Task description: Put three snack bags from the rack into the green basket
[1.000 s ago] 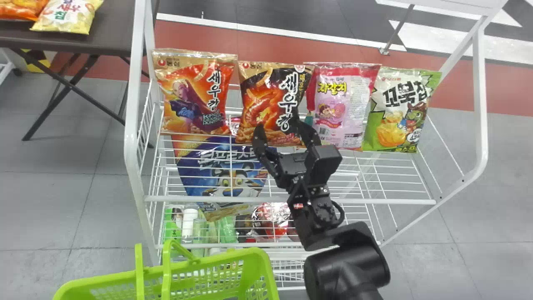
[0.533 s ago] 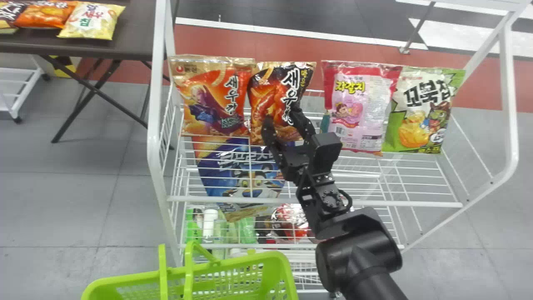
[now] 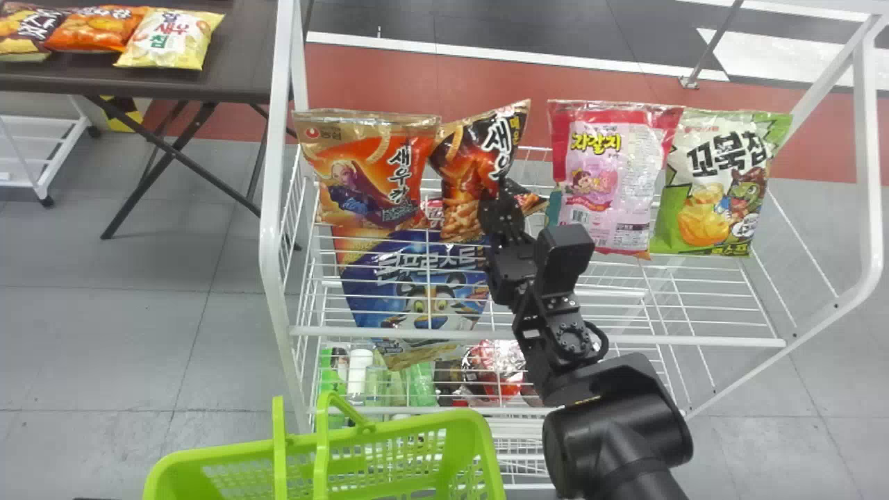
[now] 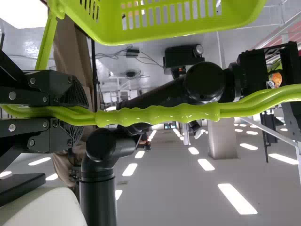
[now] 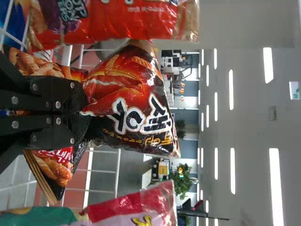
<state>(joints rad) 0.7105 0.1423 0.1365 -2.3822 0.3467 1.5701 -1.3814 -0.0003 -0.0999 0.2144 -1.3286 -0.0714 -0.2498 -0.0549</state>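
Observation:
On the white rack, my right gripper [image 3: 501, 201] grips the black and orange snack bag [image 3: 479, 163], which is crumpled between its fingers. The right wrist view shows the gripper [image 5: 84, 113] closed on the front of that bag [image 5: 136, 103], with folds pinched at the fingertips. To its left stands an orange bag [image 3: 375, 170]; to its right are a pink bag [image 3: 615, 177] and a green one [image 3: 719, 184]. In the left wrist view my left gripper [image 4: 82, 112] is closed around the handle [image 4: 160, 114] of the green basket [image 4: 160, 21]. The basket [image 3: 389, 430] is low in front of the rack.
A blue bag [image 3: 417, 292] and bottles [image 3: 358, 371] are lower in the rack. The rack's white front bar [image 3: 667, 339] runs under the right arm. At the far left, a dark table [image 3: 236, 62] carries several more bags.
The right gripper has closed on the black and orange bag, which is now squeezed and bent. The rack and basket have shifted rightward in the head view.

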